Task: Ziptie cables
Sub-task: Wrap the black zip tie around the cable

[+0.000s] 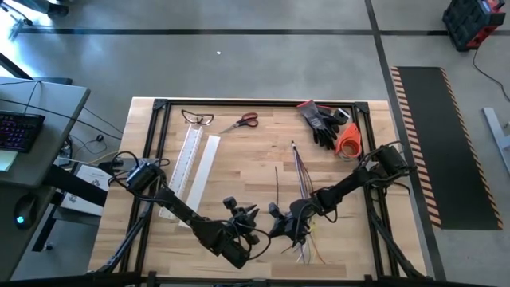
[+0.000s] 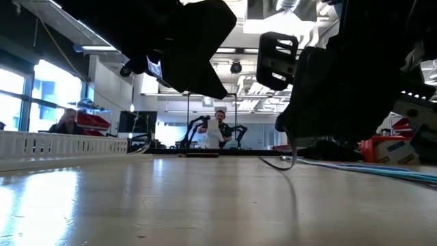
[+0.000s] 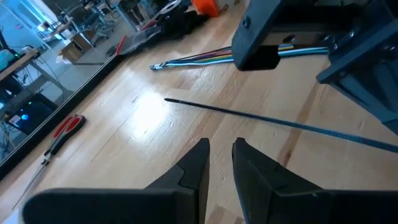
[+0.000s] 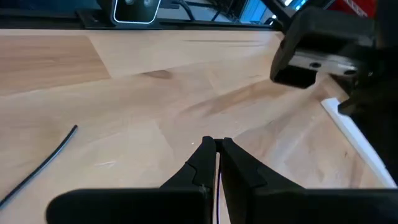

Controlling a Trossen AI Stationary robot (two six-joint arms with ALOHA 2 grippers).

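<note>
Cables (image 1: 301,171) lie as one loose bundle on the table (image 1: 239,171), tidy at the far end and fanning out at the near end. We take that bundle as our landmark for everything else.

R gripper (image 4: 217,149) sits low just left of the cables close to the fanned end. Its fingers are pressed together, and the right wrist view shows a pale strand between the tips. We read that as a pinch on the ziptie. The likely reason is to hold the ziptie ready to go round the bundle.

L gripper (image 3: 221,162) hovers just left of the cables, facing the R gripper. Its fingers are nearly together with a narrow gap, and nothing sits in the gap. That narrow set probably suits a very thin pick.

Ziptie's far part lies just left of the cables, roughly parallel to them, and its near end curves up to the R gripper's fingers. It lies right in front of the L gripper, so we think that arm is lined up to take it.

Further left of the cables are the channel (image 1: 191,159) and scissors (image 1: 241,122), well apart and prob. out of the way for now.

Our judgement is that the task is early. No tie is round the bundle yet. The next move needs a clean pinch on a flat, thin strip.
</note>
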